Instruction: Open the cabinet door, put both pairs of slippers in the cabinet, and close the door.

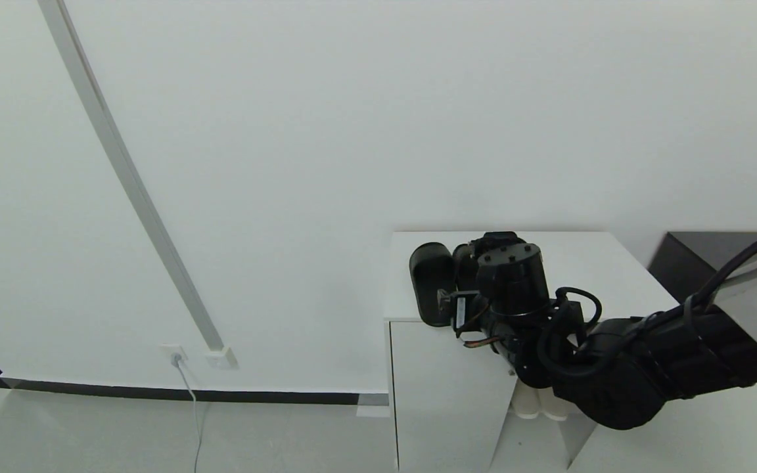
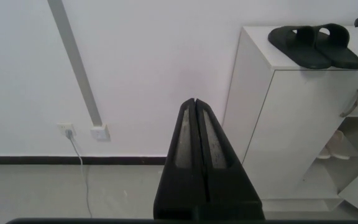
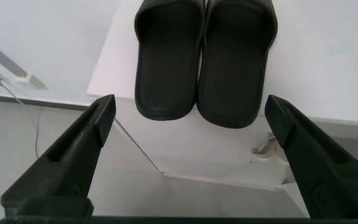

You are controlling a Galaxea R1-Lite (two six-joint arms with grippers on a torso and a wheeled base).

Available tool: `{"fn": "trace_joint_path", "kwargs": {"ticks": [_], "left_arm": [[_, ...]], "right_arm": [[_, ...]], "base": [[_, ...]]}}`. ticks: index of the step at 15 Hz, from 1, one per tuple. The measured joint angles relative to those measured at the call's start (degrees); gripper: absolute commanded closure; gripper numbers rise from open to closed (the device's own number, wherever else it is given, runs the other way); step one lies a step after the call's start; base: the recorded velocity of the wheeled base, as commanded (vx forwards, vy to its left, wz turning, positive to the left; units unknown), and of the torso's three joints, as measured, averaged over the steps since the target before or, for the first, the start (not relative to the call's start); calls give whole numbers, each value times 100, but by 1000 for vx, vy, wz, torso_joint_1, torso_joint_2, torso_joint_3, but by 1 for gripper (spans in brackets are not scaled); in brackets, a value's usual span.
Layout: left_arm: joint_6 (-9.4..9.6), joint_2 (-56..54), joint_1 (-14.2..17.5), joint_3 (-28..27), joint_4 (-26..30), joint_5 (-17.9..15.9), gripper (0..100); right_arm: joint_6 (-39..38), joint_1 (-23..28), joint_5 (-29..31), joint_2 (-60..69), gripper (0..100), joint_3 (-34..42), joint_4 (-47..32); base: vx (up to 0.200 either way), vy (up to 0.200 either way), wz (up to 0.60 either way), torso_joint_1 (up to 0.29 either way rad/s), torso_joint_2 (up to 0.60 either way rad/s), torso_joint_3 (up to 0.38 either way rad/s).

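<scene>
A pair of black slippers (image 3: 204, 56) lies side by side on top of the white cabinet (image 1: 589, 263), heels at its front edge. My right gripper (image 3: 189, 102) hovers open just in front of and above them, one finger on each side, touching neither. In the head view my right arm (image 1: 615, 368) covers most of the pair, leaving one black slipper (image 1: 431, 282) showing. The cabinet's right door (image 1: 681, 433) stands open, and a white pair of slippers (image 1: 536, 404) rests on a shelf inside. My left gripper (image 2: 195, 143) is shut and empty, left of the cabinet (image 2: 291, 124).
A grey cable duct (image 1: 129, 177) runs down the wall to a socket with a plugged cord (image 1: 175, 358). A dark piece of furniture (image 1: 700, 256) stands right of the cabinet. Bare floor (image 1: 155, 433) lies to the cabinet's left.
</scene>
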State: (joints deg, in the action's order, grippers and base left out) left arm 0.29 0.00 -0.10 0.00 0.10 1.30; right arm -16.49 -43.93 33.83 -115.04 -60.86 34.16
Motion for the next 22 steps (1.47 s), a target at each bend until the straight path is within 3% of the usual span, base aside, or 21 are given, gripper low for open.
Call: {"fn": "trace_joint_path", "kwargs": {"ticks": [7,17,22], "left_arm": [[-5,-2,2,0,0,-2,100],[-13,-2,0,0,0,0,100],[-27,-2,2,0,0,6,100]], "right_arm": [[-77,34,44,-205,0,101,40],[-127,66,18,-686,0,110,246],[-34,278,0,-1202,0,-477,290]], "base": [[200,0,0,6,1,3],[0,0,0,0,0,0],[0,0,0,0,0,0]]}}
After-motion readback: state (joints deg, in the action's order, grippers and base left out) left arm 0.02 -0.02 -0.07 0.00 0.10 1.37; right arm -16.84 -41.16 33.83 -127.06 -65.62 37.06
